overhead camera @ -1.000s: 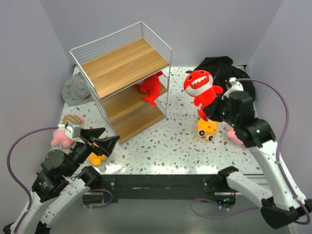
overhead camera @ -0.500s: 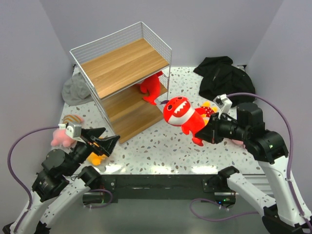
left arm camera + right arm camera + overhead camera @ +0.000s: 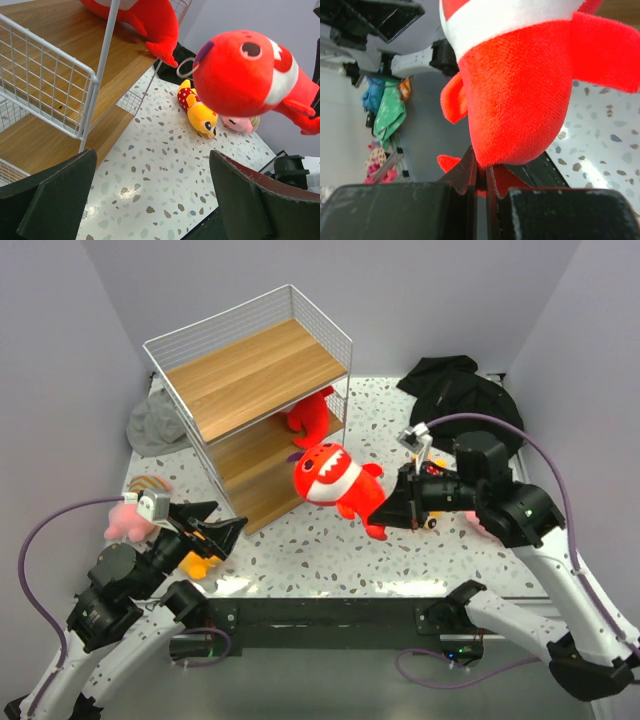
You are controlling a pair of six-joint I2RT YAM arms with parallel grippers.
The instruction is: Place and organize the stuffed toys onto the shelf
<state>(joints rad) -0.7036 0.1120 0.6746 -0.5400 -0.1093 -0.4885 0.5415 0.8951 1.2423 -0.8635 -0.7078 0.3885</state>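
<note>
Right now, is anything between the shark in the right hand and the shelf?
Nothing visible lies between the held shark and the shelf. A second shark already occupies the middle board's right end.

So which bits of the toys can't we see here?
Shelf shark: top view, partly under the top board; left wrist view, cut off by the edge.
Right pink toy: top view, mostly behind the right arm.
Held shark: right wrist view, face out of frame.

Lab test booth, plain lilac walls (image 3: 450,300) boxing in a speckled tabletop (image 3: 300,540)
</note>
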